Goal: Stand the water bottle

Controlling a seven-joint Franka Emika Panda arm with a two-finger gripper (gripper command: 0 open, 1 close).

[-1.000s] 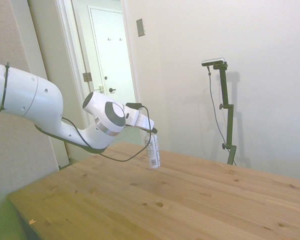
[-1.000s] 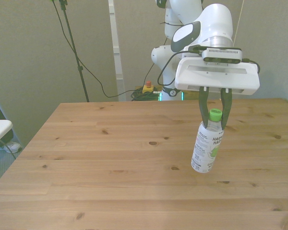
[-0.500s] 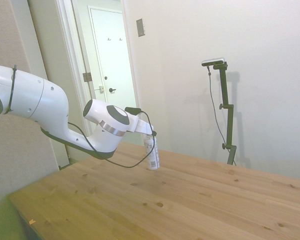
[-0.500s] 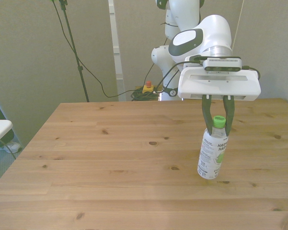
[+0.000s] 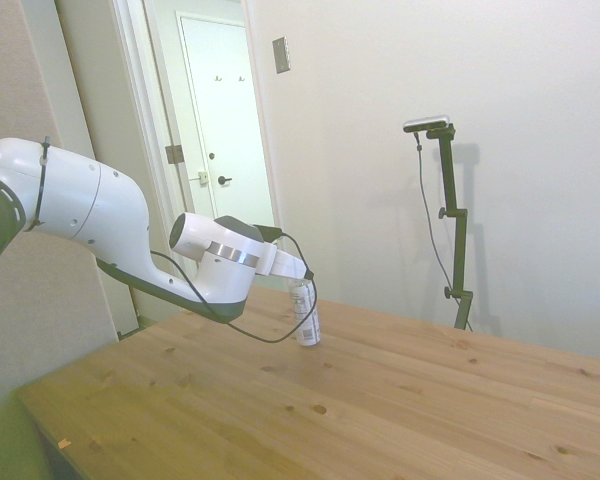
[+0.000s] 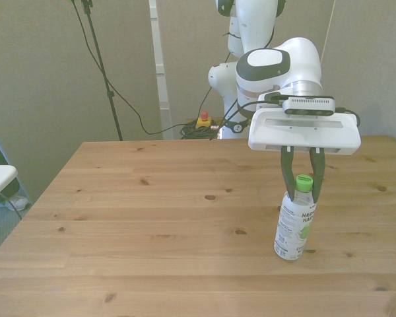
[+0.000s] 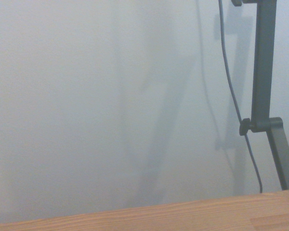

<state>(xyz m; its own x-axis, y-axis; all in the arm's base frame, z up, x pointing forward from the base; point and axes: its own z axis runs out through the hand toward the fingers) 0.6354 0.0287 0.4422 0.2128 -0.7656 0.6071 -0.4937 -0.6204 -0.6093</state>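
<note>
With the water bottle (image 6: 295,226) near-upright, base at or just off the table (image 6: 152,224) toward the front view's right, the hand (image 6: 303,188) reaches in from behind and above, clamped on its green-capped neck, long axis well off vertical.

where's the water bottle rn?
The water bottle stands slightly tilted on the table, toward the front view's right, its green cap between the tool's fingers.
</note>
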